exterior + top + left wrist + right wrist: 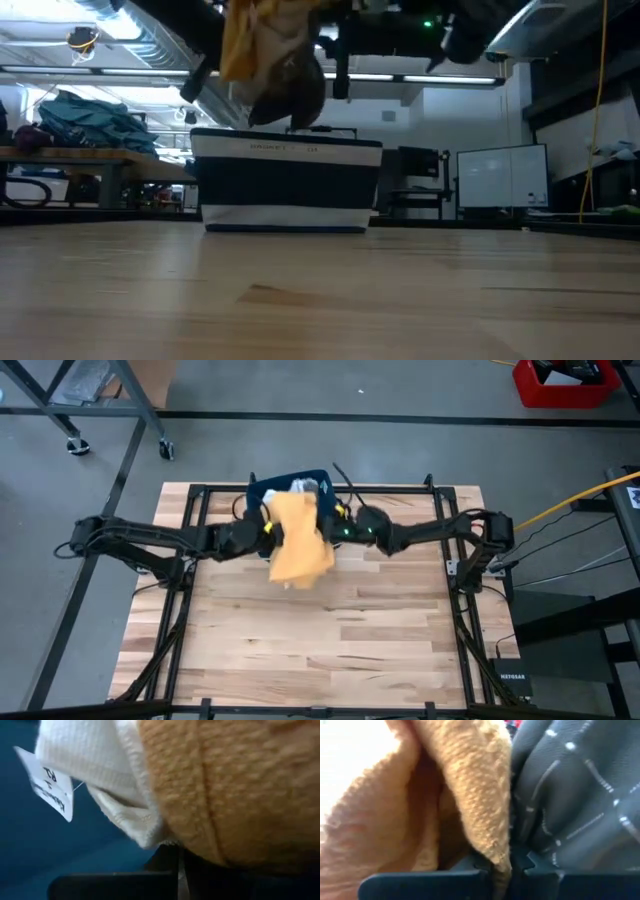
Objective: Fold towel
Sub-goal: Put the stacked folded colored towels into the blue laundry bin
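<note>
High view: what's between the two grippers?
The orange towel, hanging bunched between left gripper and right gripper, over the basket; both wrist views show fingers shut on it.

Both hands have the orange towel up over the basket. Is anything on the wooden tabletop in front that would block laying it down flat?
Nothing visible: the wooden tabletop before the dark fabric basket shows bare, and the orange terry towel hangs between left hand and right hand.
</note>
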Tool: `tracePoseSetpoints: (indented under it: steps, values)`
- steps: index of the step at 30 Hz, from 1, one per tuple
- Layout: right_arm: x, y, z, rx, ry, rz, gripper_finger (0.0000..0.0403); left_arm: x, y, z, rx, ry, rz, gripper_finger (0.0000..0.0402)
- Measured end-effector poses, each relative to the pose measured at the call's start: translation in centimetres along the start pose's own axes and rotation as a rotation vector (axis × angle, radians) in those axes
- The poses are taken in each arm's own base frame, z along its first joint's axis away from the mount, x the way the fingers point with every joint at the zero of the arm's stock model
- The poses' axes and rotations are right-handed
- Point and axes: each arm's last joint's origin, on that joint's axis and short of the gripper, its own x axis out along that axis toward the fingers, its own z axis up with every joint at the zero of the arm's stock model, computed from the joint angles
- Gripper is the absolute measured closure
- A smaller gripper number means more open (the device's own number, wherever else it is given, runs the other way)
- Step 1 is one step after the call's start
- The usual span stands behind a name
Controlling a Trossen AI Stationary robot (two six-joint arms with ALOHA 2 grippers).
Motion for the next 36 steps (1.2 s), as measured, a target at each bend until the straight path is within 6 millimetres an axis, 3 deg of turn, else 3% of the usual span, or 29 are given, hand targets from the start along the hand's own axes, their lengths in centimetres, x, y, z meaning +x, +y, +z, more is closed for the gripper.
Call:
tracePoseSetpoints:
  steps: [6, 12, 17, 23, 32, 36]
  values:
    - [1.2, -0.2, 3.9, -0.095, 0.017, -0.174, 0.0385, 1.3, 1.0, 2.6, 0.003, -0.081, 0.059, 0.0401]
    - [0.8, -2.8, 6.0, -0.11, 0.013, -0.349, 0.0386, 2.0, 2.5, 4.4, 0.003, -0.091, 0.153, 0.0401]
    - [0.7, -6.4, 6.8, -0.043, 0.028, -0.444, 0.0386, 2.3, 3.5, 5.6, 0.013, -0.113, 0.22, 0.0401]
    - [1.9, -10.3, 6.5, 0.063, 0.035, -0.493, 0.0386, 3.7, 5.0, 6.9, 0.021, -0.152, 0.302, 0.0401]
    - [4.8, -13.0, 7.7, 0.097, 0.066, -0.547, 0.0386, 7.4, 8.7, 7.1, 0.057, -0.112, 0.49, 0.0401]
    - [5.2, -12.9, 8.4, 0.093, 0.066, -0.601, 0.0372, 7.9, 9.5, 7.2, 0.08, -0.098, 0.532, 0.0401]
